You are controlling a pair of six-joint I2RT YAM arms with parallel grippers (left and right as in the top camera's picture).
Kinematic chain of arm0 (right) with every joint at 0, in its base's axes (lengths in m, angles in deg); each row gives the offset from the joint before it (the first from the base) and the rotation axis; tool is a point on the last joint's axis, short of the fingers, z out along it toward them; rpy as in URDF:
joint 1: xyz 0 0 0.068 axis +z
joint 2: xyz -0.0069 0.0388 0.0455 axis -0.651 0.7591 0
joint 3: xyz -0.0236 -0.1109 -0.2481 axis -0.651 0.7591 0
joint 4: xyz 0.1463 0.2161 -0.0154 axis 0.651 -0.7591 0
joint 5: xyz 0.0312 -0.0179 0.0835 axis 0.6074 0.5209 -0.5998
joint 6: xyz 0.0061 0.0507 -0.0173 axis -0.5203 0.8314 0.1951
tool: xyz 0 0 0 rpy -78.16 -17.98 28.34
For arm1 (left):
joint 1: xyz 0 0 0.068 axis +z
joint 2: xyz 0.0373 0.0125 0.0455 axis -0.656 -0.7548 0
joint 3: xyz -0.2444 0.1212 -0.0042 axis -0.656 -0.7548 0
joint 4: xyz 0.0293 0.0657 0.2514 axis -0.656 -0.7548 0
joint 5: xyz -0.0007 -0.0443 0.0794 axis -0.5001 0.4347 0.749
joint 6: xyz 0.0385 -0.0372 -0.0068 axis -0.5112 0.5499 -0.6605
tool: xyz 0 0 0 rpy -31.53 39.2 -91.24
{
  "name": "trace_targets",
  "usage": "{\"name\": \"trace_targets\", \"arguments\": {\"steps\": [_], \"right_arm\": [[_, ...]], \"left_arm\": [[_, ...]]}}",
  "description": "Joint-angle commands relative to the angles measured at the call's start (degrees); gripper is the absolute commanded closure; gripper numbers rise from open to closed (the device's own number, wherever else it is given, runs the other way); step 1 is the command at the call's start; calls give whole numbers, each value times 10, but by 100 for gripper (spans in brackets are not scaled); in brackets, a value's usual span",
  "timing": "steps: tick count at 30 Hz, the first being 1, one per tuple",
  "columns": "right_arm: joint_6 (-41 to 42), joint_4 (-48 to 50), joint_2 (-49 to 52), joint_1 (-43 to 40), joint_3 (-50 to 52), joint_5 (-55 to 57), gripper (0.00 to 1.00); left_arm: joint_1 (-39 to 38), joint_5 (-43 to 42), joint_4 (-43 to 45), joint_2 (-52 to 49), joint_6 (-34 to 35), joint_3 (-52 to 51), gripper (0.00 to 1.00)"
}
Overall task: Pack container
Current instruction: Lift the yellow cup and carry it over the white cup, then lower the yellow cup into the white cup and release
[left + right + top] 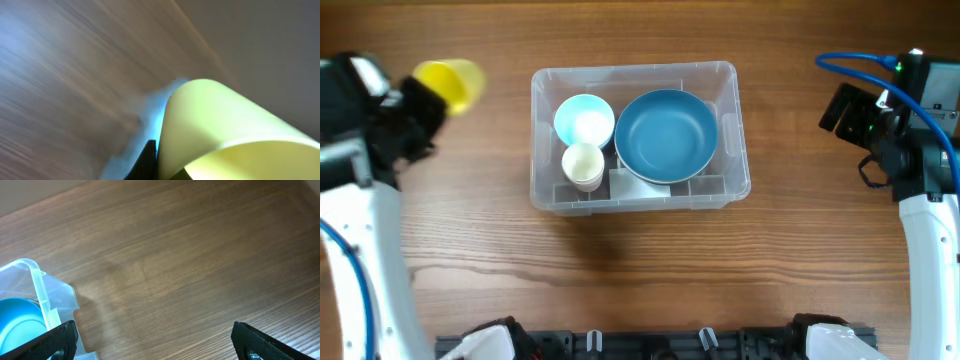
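Observation:
The clear plastic container (542, 140) sits at the table's middle back. It holds a large blue bowl (666, 134), a small light-blue bowl (584, 120) and a cream cup (583, 165). My left gripper (415, 105) at the far left is shut on a yellow cup (453, 83), held left of the container; the cup fills the lower right of the left wrist view (220, 130), which is motion-blurred. My right gripper (152, 340) is open and empty, right of the container, whose corner (35, 280) shows in its view.
The wooden table (640, 270) spreads in front of the container. A black fixture (650, 345) runs along the front edge. A blue cable (850, 62) loops by the right arm.

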Motion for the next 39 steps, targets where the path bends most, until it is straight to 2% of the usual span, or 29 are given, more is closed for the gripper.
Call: {"name": "trace_targets", "arguments": {"steps": [1, 7, 12, 19, 32, 39], "right_arm": [[8, 0, 5, -1, -6, 10, 0], [8, 0, 5, -1, -6, 10, 0], [8, 0, 5, -1, -6, 10, 0], [8, 0, 5, -1, -6, 10, 0], [8, 0, 5, -1, -6, 10, 0], [8, 0, 5, -1, -6, 10, 1]], "left_arm": [[-126, 32, -35, 33, -36, 5, 96], [-274, 118, -83, 14, -36, 5, 96], [-339, 163, -108, -30, -33, 5, 96], [-343, 198, -125, -83, 9, 5, 96], [-343, 204, -115, -175, 26, 3, 96], [-343, 205, -125, -191, 31, 3, 96]]}}
